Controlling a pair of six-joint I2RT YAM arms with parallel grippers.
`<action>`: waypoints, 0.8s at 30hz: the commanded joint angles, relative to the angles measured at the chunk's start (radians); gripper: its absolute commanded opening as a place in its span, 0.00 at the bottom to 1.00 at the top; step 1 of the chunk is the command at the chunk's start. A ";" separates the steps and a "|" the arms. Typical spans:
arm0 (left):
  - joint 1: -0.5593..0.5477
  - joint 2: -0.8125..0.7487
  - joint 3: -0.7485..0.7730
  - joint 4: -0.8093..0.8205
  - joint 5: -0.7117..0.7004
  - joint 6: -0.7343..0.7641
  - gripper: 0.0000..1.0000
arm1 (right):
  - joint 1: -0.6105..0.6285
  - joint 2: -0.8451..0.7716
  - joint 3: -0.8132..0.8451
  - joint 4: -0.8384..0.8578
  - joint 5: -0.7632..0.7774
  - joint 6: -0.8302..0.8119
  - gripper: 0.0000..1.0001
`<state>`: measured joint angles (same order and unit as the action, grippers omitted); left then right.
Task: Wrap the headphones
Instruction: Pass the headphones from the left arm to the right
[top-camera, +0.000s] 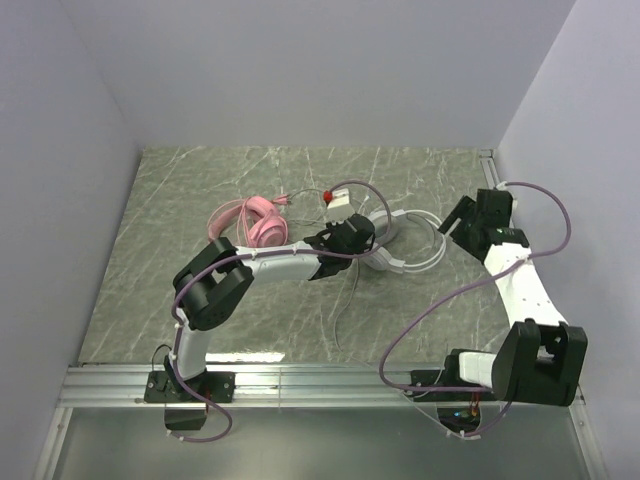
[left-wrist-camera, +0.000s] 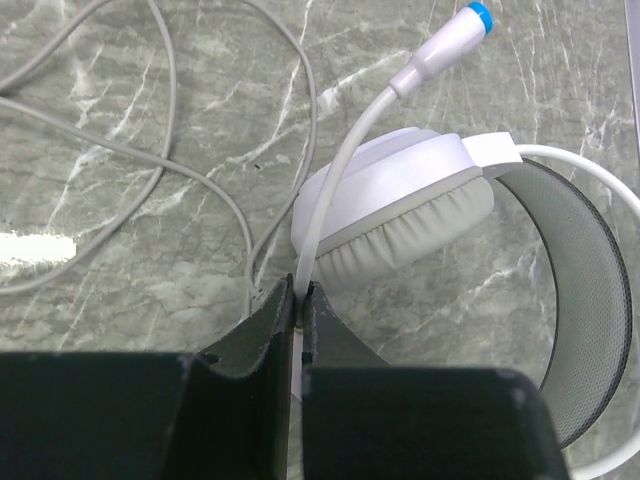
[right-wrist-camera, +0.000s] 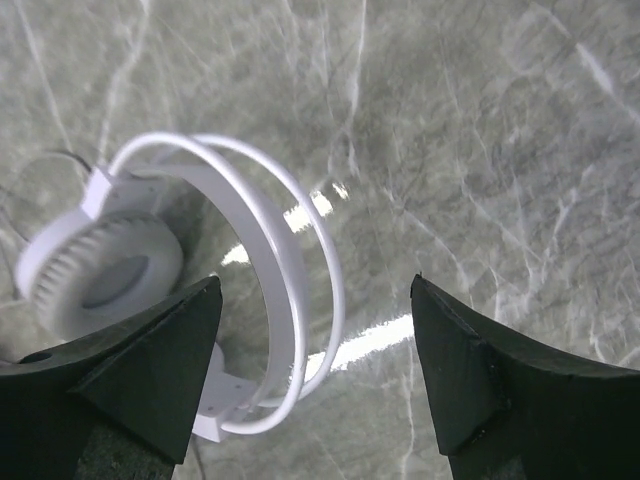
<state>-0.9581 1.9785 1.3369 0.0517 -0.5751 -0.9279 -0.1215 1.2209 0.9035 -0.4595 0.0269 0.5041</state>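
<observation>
- On the top view alone we saw the whole marbled table (top-camera: 160, 260), with both headsets lying near its centre and both arms reaching in from 6 o'clock.
- The white headphones (top-camera: 400, 266) lay flat just right of centre, their long axis running 9 to 3 o'clock, with the earcups at the 9 o'clock end and the headband's crown pointing to 3 o'clock.
- The pink headphones (top-camera: 262, 225) lay at 9 o'clock of the white pair, mirrored: crown towards 9 o'clock, earcups towards 3. Neither wrist view caught them.
- Only the right wrist view showed the right gripper (right-wrist-camera: 315, 300) with its jaws wide apart and holding nothing, the white headband (right-wrist-camera: 290, 290) framed between them.
- Only the left wrist view showed the left gripper (left-wrist-camera: 302, 300) pinched together on the white cable (left-wrist-camera: 330, 190), at 7 o'clock of the grey-cushioned earcup (left-wrist-camera: 400, 210).
- That cable arched towards 1 o'clock, ending in a blue-tipped plug (left-wrist-camera: 478, 15).
- More loose cable (left-wrist-camera: 170, 150) looped at 10 o'clock.
</observation>
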 joint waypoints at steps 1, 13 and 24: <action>0.001 -0.037 -0.002 0.020 -0.055 0.064 0.00 | 0.042 0.025 0.063 -0.037 0.060 -0.047 0.83; -0.001 -0.026 -0.027 0.045 -0.060 0.072 0.00 | 0.075 0.094 0.020 -0.021 0.131 -0.039 0.78; 0.001 -0.023 -0.071 0.132 -0.043 0.112 0.00 | 0.098 0.235 0.058 -0.018 0.103 -0.073 0.73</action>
<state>-0.9581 1.9785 1.2911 0.1608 -0.6025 -0.8581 -0.0391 1.4357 0.9173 -0.4946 0.1196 0.4572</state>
